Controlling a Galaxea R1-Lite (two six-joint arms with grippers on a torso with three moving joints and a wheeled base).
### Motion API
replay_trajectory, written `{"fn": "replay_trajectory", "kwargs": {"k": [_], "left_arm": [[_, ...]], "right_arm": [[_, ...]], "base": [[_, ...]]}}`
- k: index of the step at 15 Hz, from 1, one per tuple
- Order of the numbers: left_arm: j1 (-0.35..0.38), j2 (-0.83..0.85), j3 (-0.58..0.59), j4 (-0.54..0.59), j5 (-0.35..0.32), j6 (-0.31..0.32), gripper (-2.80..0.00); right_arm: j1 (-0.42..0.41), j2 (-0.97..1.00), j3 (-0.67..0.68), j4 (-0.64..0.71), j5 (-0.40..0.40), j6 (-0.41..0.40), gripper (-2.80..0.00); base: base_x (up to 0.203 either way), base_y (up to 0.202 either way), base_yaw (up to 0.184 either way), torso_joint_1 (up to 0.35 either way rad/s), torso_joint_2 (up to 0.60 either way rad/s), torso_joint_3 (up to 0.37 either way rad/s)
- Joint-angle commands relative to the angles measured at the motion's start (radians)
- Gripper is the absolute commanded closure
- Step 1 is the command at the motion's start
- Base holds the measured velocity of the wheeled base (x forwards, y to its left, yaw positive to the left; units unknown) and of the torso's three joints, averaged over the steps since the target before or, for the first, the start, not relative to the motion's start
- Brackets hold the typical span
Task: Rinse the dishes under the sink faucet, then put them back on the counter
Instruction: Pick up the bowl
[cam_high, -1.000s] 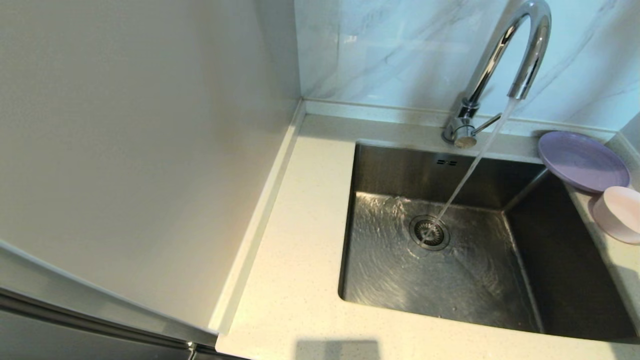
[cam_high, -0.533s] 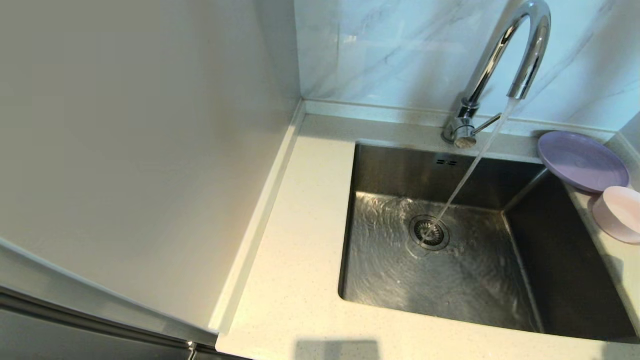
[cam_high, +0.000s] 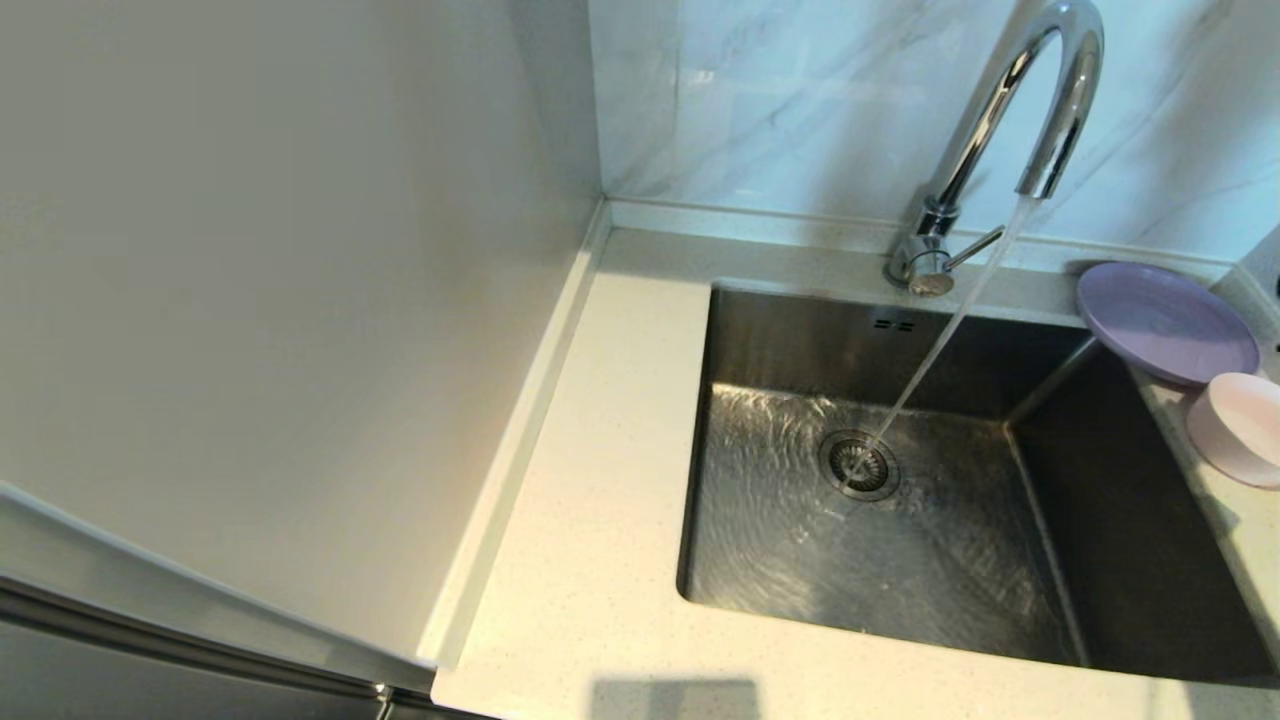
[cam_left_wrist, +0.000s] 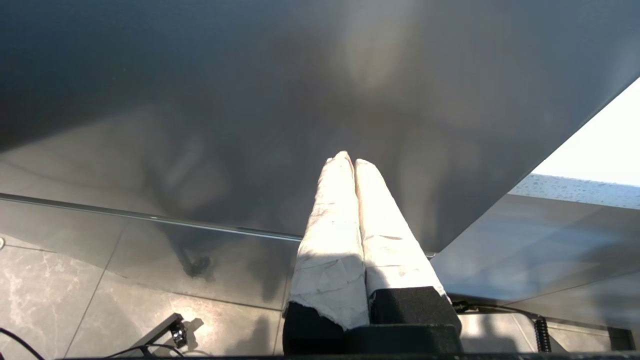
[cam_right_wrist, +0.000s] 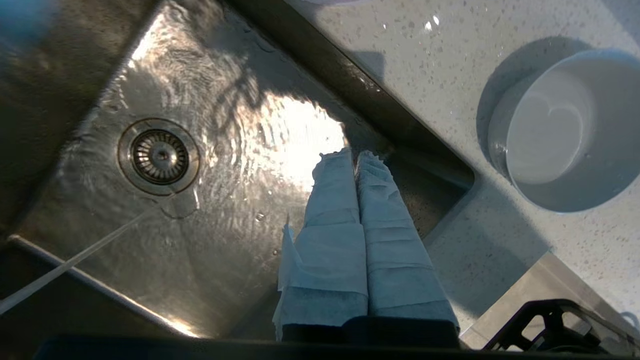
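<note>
The faucet (cam_high: 1010, 110) runs a thin stream onto the drain strainer (cam_high: 858, 465) of the sink (cam_high: 800, 340). On the counter (cam_high: 590, 560) to the sink's right sit the lilac plate (cam_high: 1165, 320) and, just nearer, the pink bowl (cam_high: 1240, 428). In the right wrist view my right gripper (cam_right_wrist: 354, 157) hangs shut and empty above a corner of the sink (cam_right_wrist: 210, 100). The grey-white bowl (cam_right_wrist: 550, 135) stands upright on the speckled counter (cam_right_wrist: 440, 60) beside that corner, apart from the fingers. My left gripper (cam_left_wrist: 351, 161) is parked low, shut, facing a dark panel.
Water ripples over the basin floor around the strainer (cam_right_wrist: 159, 156). A tall pale side panel (cam_high: 280, 300) walls off the counter's left. A black rack (cam_right_wrist: 550, 325) shows past the counter's edge in the right wrist view.
The dishes and the running water stay as they were. A small dark sliver has appeared at the head view's right edge, above the plate.
</note>
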Motion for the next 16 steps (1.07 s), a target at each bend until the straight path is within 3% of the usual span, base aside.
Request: {"fn": "replay_trajectory", "kwargs": {"k": [1, 2, 3, 9, 16], "left_arm": [[0.000, 0.000, 0.000, 0.000, 0.000, -0.001, 0.00], [0.000, 0.000, 0.000, 0.000, 0.000, -0.001, 0.00], [0.000, 0.000, 0.000, 0.000, 0.000, -0.001, 0.00], [0.000, 0.000, 0.000, 0.000, 0.000, -0.001, 0.00], [0.000, 0.000, 0.000, 0.000, -0.001, -0.001, 0.00]], "right_arm": [[-0.005, 0.008, 0.058, -0.037, -0.002, 0.011, 0.00], [-0.016, 0.008, 0.058, -0.037, -0.002, 0.009, 0.00], [-0.022, 0.008, 0.060, -0.037, -0.002, 0.004, -2.80], [-0.069, 0.010, 0.075, -0.057, 0.001, -0.003, -2.80], [-0.171, 0.087, 0.172, -0.194, 0.004, 0.022, -2.80]], "base": [[0.000, 0.000, 0.000, 0.000, 0.00, 0.000], [0.000, 0.000, 0.000, 0.000, 0.00, 0.000], [0.000, 0.000, 0.000, 0.000, 0.00, 0.000], [0.000, 0.000, 0.000, 0.000, 0.00, 0.000], [0.000, 0.000, 0.000, 0.000, 0.00, 0.000]]}}
